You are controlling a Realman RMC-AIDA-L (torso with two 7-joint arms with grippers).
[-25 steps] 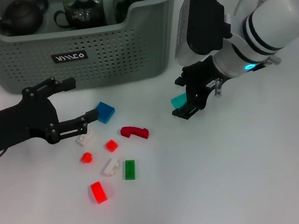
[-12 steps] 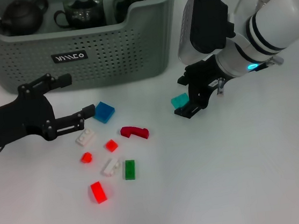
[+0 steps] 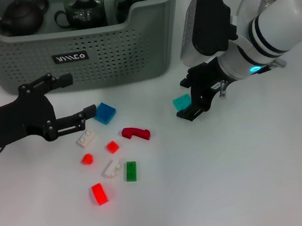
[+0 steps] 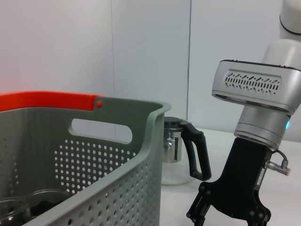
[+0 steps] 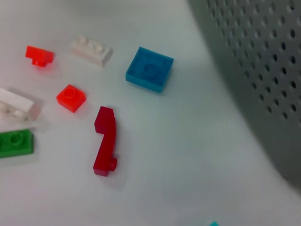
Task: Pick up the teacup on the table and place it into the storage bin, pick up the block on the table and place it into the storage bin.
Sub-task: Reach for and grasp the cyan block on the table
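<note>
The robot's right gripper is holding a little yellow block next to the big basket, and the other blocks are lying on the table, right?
Not quite. The block by the right gripper is teal, not yellow, and the open gripper isn't holding it; the head view shows it. The rest holds: it is beside the big basket, and the other blocks lie on the table.

A robot test lab, by the look of it: a plain white counter [image 3: 246,178] against bare pale wall panels [image 4: 150,56], with small plastic building bricks [image 3: 111,150] scattered beside a grey-green perforated plastic storage bin [image 3: 106,58] holding dark teaware.
</note>
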